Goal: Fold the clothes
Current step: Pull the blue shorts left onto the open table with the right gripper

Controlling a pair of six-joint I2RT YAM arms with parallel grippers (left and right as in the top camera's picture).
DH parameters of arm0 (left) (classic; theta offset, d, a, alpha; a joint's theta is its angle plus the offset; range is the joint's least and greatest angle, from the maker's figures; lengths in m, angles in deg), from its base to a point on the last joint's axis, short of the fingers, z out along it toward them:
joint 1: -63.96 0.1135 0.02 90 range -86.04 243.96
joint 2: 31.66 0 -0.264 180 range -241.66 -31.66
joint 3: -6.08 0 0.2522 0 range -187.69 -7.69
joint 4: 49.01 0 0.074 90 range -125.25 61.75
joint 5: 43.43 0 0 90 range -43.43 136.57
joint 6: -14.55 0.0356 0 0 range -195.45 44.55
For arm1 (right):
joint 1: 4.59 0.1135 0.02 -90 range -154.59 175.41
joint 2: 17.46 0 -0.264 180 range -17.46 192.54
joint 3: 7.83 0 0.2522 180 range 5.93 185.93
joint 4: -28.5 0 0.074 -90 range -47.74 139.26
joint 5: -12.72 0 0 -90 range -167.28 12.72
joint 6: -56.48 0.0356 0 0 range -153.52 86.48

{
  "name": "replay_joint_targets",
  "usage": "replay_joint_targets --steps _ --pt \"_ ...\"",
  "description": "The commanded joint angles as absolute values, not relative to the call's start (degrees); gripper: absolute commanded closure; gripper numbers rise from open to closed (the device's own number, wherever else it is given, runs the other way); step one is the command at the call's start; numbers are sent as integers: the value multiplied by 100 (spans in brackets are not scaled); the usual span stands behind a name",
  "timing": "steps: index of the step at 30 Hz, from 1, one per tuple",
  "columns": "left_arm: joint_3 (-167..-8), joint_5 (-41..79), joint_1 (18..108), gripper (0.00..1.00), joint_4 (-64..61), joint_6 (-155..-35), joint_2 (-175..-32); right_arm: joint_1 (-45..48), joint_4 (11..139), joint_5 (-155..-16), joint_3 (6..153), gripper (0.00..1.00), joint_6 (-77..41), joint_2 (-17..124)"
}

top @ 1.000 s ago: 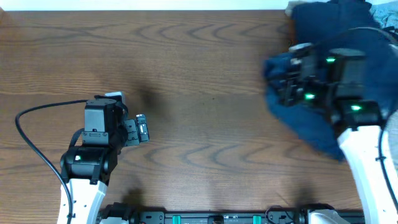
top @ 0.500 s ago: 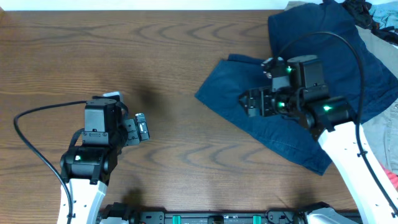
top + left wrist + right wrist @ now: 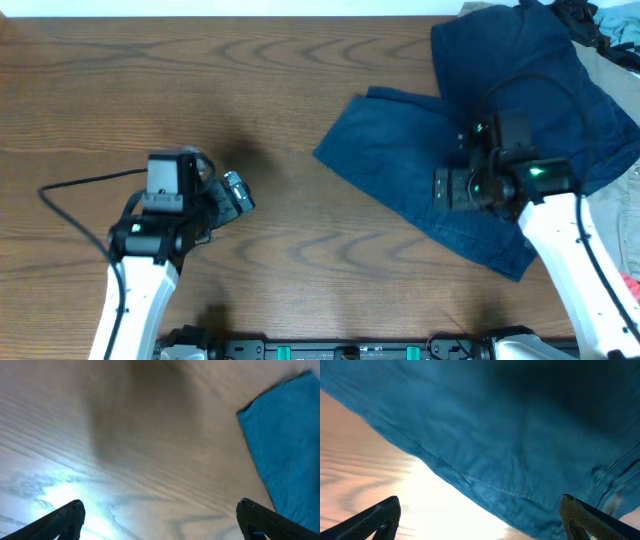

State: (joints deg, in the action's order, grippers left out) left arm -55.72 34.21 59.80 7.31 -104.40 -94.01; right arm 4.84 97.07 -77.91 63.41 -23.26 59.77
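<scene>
The clothes, dark navy shorts (image 3: 420, 165), lie spread on the right half of the brown table (image 3: 200, 80), one leg reaching toward the middle. My right gripper (image 3: 441, 188) hovers over the shorts' near leg, open, nothing between its fingers. In the right wrist view the blue cloth (image 3: 510, 435) with its stitched hem fills the upper frame, and the right gripper (image 3: 482, 522) stands wide apart over its edge. My left gripper (image 3: 240, 192) is open over bare wood at the left. In the left wrist view a corner of the shorts (image 3: 290, 445) shows at right, beyond the left gripper (image 3: 162, 525).
A beige garment (image 3: 612, 222) lies at the table's right edge under the shorts. A bit of red-coral cloth (image 3: 632, 287) shows low on the right. Dark items (image 3: 582, 14) sit at the back right corner.
My right gripper pulled the shorts leftward, opened and let go, then drew back to the right. The shorts now lie spread out. My left arm turned and shifted slightly right.
</scene>
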Motion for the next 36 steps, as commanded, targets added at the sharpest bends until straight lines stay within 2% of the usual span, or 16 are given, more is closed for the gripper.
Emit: replay_joint_targets --steps 1,18,21,22,23,24,25,26,31,36 --pt "-5666 3196 6015 2 753 -10582 -9668 447 9523 -7624 5803 1 -2221 6152" --pt "-5666 3198 6015 2 758 -10604 -10015 640 7525 -7439 3831 4 -2538 6441" --pt "-5666 3198 6015 2 758 -10604 -10015 642 7287 -7303 3746 23 -2394 6539" --pt "-5666 3198 6015 2 758 -10604 -10015 642 7215 -7325 3731 33 -2293 6556" --pt "-5666 3198 6015 2 760 -10602 -10015 642 7167 -7360 3729 56 -2118 6574" --pt "-5666 3198 6015 2 760 -10602 -10015 640 7130 -7419 3729 74 -1954 6581" --pt "-5666 3198 6015 2 760 -10602 -10015 642 7095 -7487 3729 89 -1854 6581" --pt "-5666 3198 6015 2 760 -10602 -10015 650 7053 -7598 3731 99 -1764 6581" --pt "-5666 3198 6015 2 758 -10602 -10015 908 6749 -8990 3731 99 -1745 6581" --pt "-5666 3200 6015 2 747 -10602 -10015 1800 5901 -10234 3731 99 -1327 6581"
